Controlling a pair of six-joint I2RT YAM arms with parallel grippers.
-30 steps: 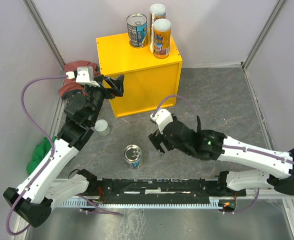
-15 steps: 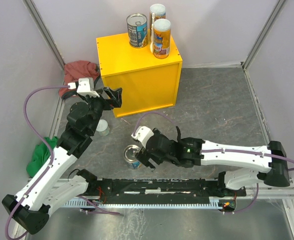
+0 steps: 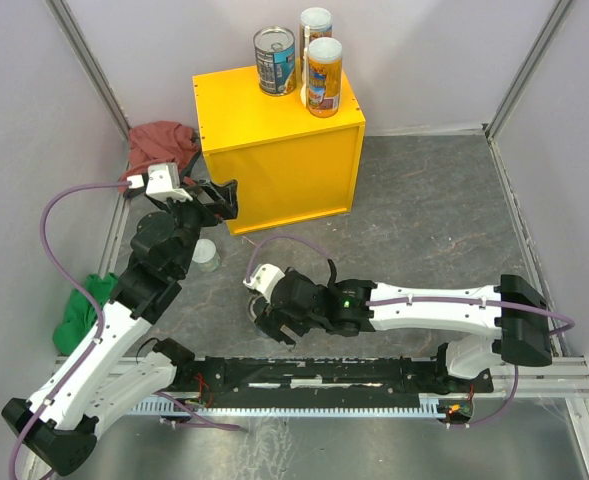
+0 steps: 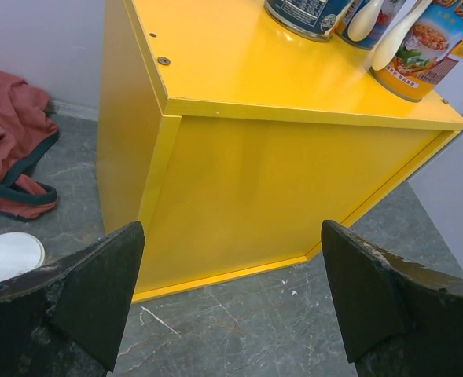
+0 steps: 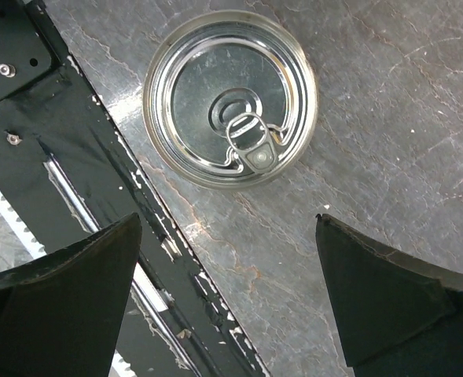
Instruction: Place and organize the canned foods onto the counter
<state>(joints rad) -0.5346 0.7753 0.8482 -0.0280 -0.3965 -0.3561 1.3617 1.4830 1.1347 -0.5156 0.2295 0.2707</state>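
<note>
The counter [image 3: 274,140] is a yellow box at the back. On its top stand a blue-labelled silver-topped tin [image 3: 274,60] and two orange-labelled cans [image 3: 324,77] [image 3: 316,28]. A second silver-topped tin [image 5: 231,98] stands on the floor. My right gripper [image 5: 227,290] hovers open just above and beside it, and my right gripper [image 3: 267,312] hides it in the top view. A short white-lidded can [image 3: 206,254] sits on the floor by the counter's left corner. My left gripper [image 3: 222,200] is open and empty, facing the counter's front [image 4: 278,188], with the white-lidded can [image 4: 9,255] at its lower left.
A red cloth [image 3: 159,140] lies left of the counter and a green cloth [image 3: 79,305] by the left wall. A black rail [image 5: 82,157] runs along the near edge, close to the floor tin. Grey walls close in both sides.
My right arm swung left and toward the near edge until its open gripper stood over the floor tin. My left gripper drew back a little from the counter's side.
</note>
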